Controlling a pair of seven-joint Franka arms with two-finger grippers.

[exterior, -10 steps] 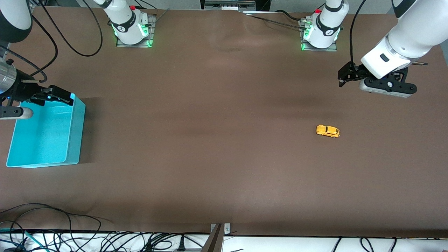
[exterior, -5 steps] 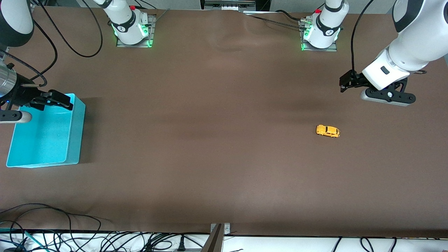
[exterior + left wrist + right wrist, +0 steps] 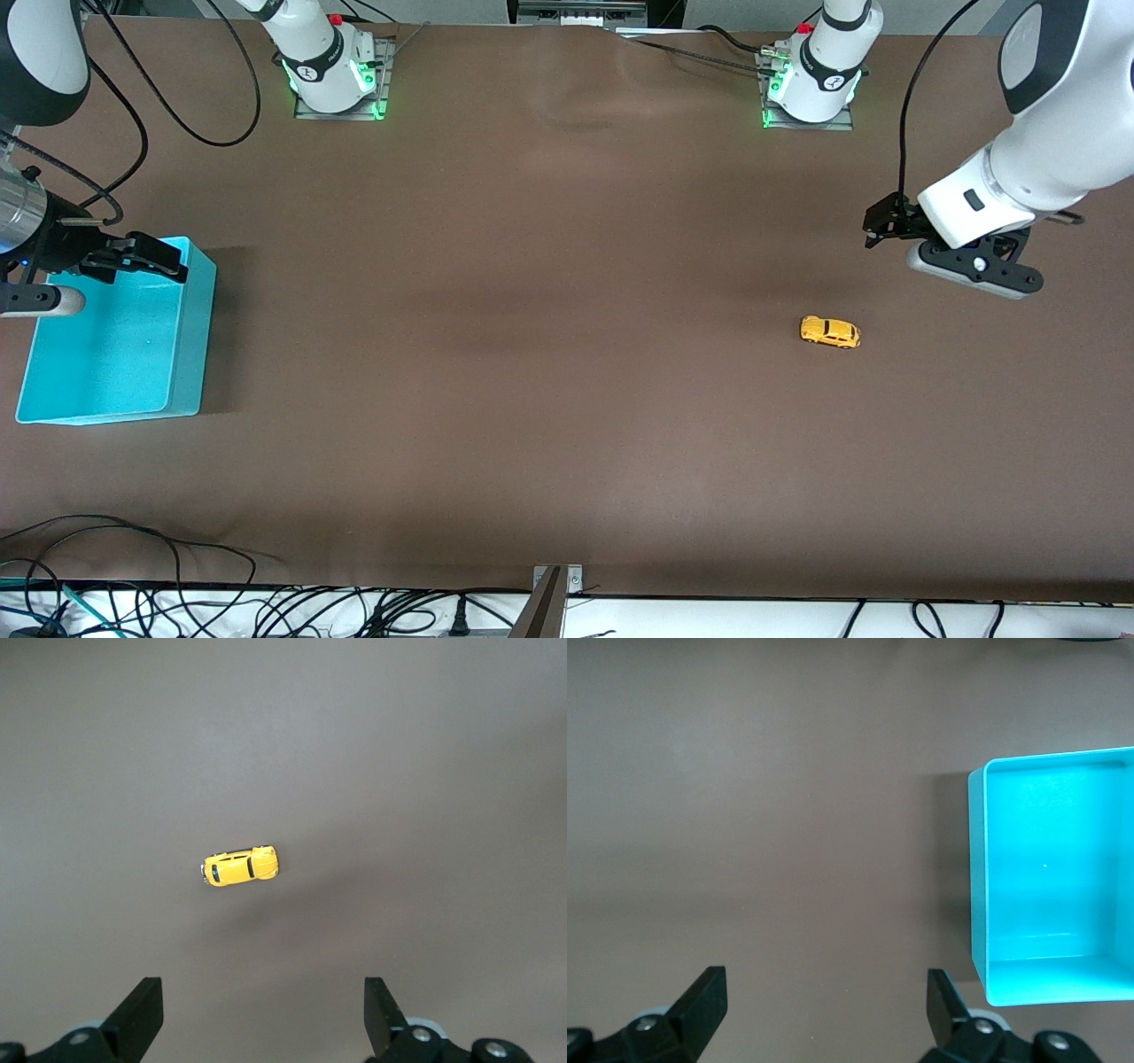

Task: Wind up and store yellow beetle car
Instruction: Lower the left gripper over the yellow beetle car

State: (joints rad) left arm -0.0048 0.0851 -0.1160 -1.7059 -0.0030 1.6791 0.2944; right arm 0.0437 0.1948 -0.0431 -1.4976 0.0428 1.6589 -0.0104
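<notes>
Two things lie on the brown table [image 3: 549, 399]: the yellow beetle car [image 3: 830, 332] and a turquoise bin [image 3: 190, 354]. The car rests on its wheels on bare cloth toward the left arm's end of the table, with nothing beside it. The bin sits at the right arm's end, close to that edge, well apart from the car, and shows nothing in it.

Up in the air over the bare table, toward the left arm's end and near the car without touching it, the left gripper [image 3: 877, 229] has its fingers [image 3: 142, 1014] spread wide, holding nothing. The right gripper [image 3: 146, 255] hangs over the bin's rim, its fingers [image 3: 700, 1001] likewise spread apart and holding nothing.

Both arm bases stand along the table's top edge, ringed with green light. Loose black cables [image 3: 177, 611] trail along the table's edge nearest the front camera.
</notes>
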